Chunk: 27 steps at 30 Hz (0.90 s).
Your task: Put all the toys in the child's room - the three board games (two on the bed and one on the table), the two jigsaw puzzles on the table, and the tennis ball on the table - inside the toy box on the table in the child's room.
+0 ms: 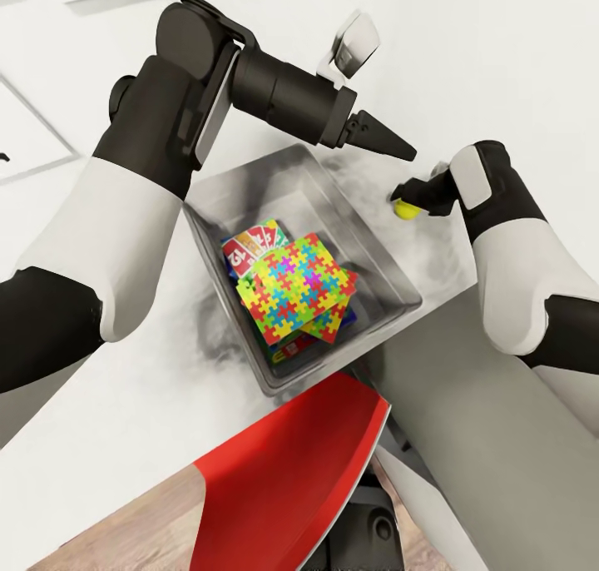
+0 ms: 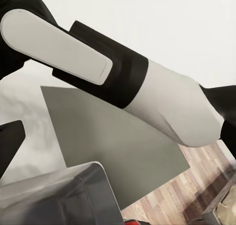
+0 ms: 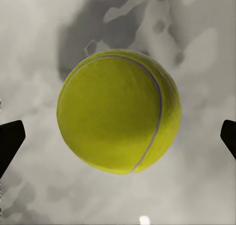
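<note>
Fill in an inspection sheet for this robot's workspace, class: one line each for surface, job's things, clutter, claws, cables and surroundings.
Surface: pale grey table, mottled with darker patches.
Job's things: toy box on the table; jigsaw puzzles inside it, on top of a board game; tennis ball on the table outside the box.
Clutter: nothing seen.
Claws: right claw open, fingertips either side of the ball, not touching; left claw above the box's far edge, state unclear.
Cables: nothing seen.
Surroundings: white wall behind; red object at the table's near edge; wood-plank floor below.
</note>
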Motion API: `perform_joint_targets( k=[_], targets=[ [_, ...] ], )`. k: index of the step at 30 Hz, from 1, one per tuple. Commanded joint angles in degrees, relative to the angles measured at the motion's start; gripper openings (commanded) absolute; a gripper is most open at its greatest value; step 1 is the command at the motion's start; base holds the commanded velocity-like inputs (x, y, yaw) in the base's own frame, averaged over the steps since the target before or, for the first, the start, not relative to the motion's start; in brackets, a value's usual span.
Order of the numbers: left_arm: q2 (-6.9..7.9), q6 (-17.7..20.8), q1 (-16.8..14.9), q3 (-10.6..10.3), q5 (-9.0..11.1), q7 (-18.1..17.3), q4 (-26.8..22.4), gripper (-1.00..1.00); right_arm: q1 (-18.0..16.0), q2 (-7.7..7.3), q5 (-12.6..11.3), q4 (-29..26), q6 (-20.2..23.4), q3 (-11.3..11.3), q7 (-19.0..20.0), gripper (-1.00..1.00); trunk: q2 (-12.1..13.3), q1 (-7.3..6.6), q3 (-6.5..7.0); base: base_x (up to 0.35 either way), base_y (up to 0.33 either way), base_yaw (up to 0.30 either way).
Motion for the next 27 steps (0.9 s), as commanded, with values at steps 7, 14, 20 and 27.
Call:
perform_joint_targets(
  k=[7,14,20,27],
  targets=[
    [-0.01,0.6,-0.1,0.0,-0.3,-0.4,-1.2,1.0,-0.4,0.01,-0.6,0.0,0.1,-0.1,-0.5,1.0,-0.1,0.03,-0.64,0.0,0.0,0.0],
    [-0.01,0.6,-0.1,0.0,-0.3,-0.4,-2.1,1.0,-0.5,0.01,-0.7,0.0,0.2,-0.1,-0.5,1.0,-0.1,0.03,-0.77,0.0,0.0,0.0],
    [-0.01,0.6,-0.1,0.0,-0.3,-0.4,-2.2,1.0,-0.5,0.01,-0.6,0.0,0.2,-0.1,-0.5,1.0,-0.1,0.03,-0.79,0.0,0.0,0.0],
    [-0.01,0.6,-0.1,0.0,-0.4,-0.4,-2.3,1.0,-0.8,0.01,-0.6,0.0,0.3,-0.1,-0.5,1.0,-0.1,0.03,-0.79,0.0,0.0,0.0]
  ],
)
